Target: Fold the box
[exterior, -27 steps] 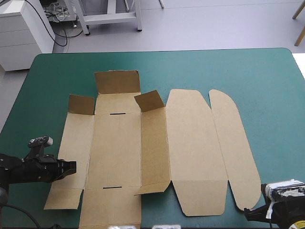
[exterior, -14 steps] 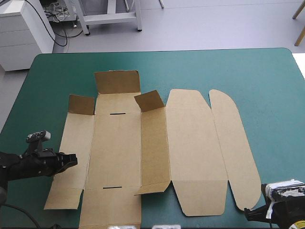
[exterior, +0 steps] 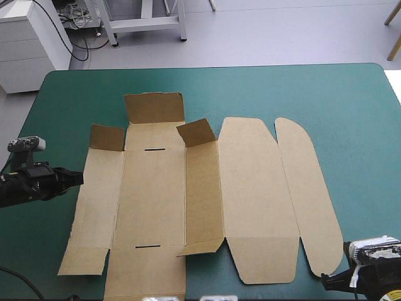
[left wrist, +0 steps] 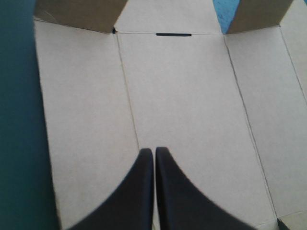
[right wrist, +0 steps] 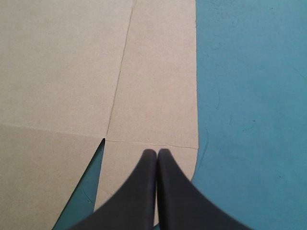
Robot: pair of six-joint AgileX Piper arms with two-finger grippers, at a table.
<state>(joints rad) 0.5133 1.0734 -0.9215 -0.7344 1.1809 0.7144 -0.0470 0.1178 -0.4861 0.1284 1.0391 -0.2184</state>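
The box (exterior: 207, 194) lies mostly flat, and only three flaps (exterior: 155, 108) at its far end and one at its near end stand up. Bare teal-green worktop (exterior: 357, 125) runs wide beyond it and to its right — narrower along its left.

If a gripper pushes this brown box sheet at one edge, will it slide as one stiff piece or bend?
The box is thin board lying mostly flat, so it probably slides easily on the teal-green cover. Its many crease lines suggest it would hinge there rather than stay stiff when lifted.
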